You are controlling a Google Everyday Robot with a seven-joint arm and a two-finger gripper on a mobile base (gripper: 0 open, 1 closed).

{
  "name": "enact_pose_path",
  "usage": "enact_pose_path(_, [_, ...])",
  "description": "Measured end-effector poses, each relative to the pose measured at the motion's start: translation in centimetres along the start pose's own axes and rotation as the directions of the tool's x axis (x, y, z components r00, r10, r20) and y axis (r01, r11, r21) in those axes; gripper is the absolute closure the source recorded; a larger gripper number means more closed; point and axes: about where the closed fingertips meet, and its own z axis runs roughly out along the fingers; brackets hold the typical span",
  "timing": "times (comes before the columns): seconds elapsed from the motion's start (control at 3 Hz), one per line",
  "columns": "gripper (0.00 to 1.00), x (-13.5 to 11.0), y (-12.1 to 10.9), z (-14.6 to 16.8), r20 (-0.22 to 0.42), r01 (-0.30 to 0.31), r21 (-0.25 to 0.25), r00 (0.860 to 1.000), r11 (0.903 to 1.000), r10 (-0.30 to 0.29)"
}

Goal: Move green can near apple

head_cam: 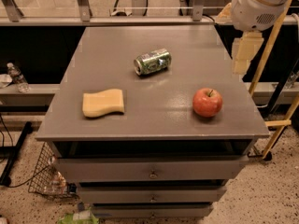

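The green can [153,62] lies on its side on the grey cabinet top [117,41], a little behind the middle. The red apple [208,102] stands at the front right of the top, well apart from the can. My gripper [245,53] hangs from the white arm [259,3] at the upper right, above the top's right edge. It is right of the can, behind the apple, and holds nothing that I can see.
A yellow wavy sponge [103,102] lies at the front left of the top. Drawers [152,174] sit below the front edge. A metal rail [140,8] runs behind the top. A water bottle [17,77] and a wire basket [46,178] are at the left.
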Motion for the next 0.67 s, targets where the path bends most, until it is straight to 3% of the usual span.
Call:
enact_pose_path(0.33, [0.0, 0.0, 0.0, 0.0, 0.0, 0.0, 0.001, 1.0, 1.0, 0.0])
enact_pose_path(0.67, [0.0, -0.9, -1.7, 1.0, 0.065, 0.03, 0.04, 0.997, 0.9988, -0.032])
